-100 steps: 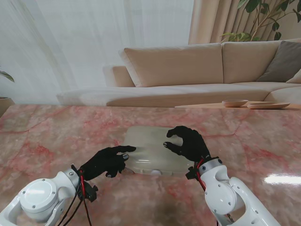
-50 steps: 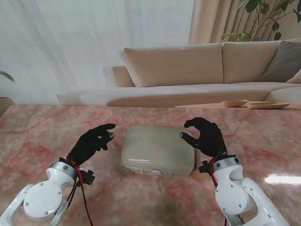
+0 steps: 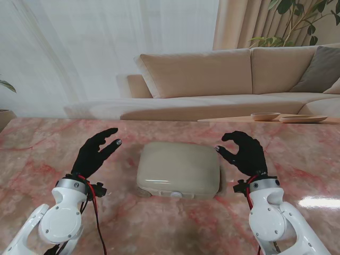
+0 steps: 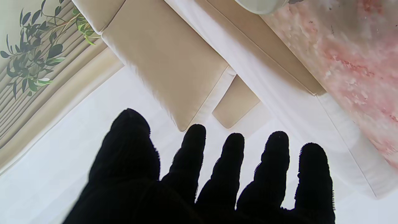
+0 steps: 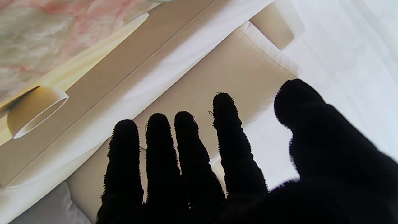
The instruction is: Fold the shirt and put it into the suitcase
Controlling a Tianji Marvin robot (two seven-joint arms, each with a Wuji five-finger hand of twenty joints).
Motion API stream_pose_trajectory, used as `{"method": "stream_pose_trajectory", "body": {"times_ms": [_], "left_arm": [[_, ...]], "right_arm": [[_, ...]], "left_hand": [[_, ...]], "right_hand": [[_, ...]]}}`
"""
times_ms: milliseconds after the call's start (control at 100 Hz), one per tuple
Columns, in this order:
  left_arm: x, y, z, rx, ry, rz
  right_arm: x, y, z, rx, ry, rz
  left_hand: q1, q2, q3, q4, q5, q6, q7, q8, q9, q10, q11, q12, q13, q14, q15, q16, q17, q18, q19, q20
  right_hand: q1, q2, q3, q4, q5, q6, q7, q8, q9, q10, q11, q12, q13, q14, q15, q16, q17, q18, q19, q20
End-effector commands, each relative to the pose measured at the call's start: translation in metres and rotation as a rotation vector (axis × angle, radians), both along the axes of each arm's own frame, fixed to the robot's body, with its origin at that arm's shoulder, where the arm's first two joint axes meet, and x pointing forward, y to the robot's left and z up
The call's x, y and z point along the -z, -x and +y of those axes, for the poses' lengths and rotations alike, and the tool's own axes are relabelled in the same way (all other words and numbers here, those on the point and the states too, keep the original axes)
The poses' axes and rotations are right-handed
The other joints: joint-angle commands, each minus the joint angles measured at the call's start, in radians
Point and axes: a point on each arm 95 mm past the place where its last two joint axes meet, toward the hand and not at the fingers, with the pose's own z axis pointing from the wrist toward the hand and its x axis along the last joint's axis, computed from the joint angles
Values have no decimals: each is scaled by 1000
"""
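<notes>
I see a pink-veined marble surface (image 3: pixel 48 149) with a beige sofa (image 3: pixel 212 79) behind it, sheer white curtains (image 3: pixel 79 48) to my left and a leafy plant (image 3: pixel 297 21) at the far right. Shallow bowls (image 3: pixel 265 116) sit on a low wooden ledge just beyond the surface's far right edge. The suitcase (image 3: pixel 179 169), a closed pale-beige shell, lies flat at the centre of the surface; I cannot make out the shirt anywhere.

My left robot hand (image 3: pixel 94 154) hangs just left of the suitcase, fingers spread apart, holding nothing and clear of the shell. The left wrist view shows the same splayed fingers (image 4: pixel 230 161) against the sofa. My right robot hand (image 3: pixel 241 153) is raised beside the suitcase's right edge, fingers curled loosely but parted, gripping nothing.

A second ago both hands rested on the lid; since then each has lifted off and swung outward, and the suitcase has stayed where it was.
</notes>
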Motion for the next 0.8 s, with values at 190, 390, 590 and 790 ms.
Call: {"method": "stream_pose_trajectory", "body": {"times_ms": [190,390,590,790], "left_arm": [[11,-10,3,-19,-74,23],[17,-12,3,-35,-81,32],[23,-10,5,-45,-79,43],[29,-7,5,-60,-51,51]], "right_arm": [[20,0,-9,56,-28,57],[28,-2,-10,74,-48,67],[34,-4,-11,94,-73,70],[34,-4,-10,99,-83,67]], "left_hand": [[-46,53,-41,-36,4,-35,-16,9,-58,-18,-41,-27,-86,-60,-68,-65,-42,-40,-107,-56],[-50,54,-40,-35,7,-37,-15,10,-60,-20,-42,-33,-96,-66,-77,-82,-46,-40,-133,-67],[-56,55,-40,-35,6,-33,-16,10,-65,-19,-44,-37,-113,-59,-84,-94,-54,-48,-161,-78],[-56,55,-40,-35,12,-36,-15,11,-56,-18,-44,-38,-105,-56,-78,-95,-48,-40,-171,-78]], "right_hand": [[-14,24,-29,29,-45,13,-35,-23,-13,7,-48,-34,8,4,-42,-37,-9,-5,-12,-4],[-16,28,-40,30,-57,14,-45,-26,-13,6,-54,-40,5,4,-49,-41,-9,-5,-17,-8],[-17,29,-48,31,-55,12,-47,-28,-14,5,-56,-43,4,4,-51,-41,-10,-6,-20,-9],[-16,31,-53,32,-54,13,-47,-28,-13,5,-57,-44,5,4,-51,-40,-11,-7,-22,-11]]}}
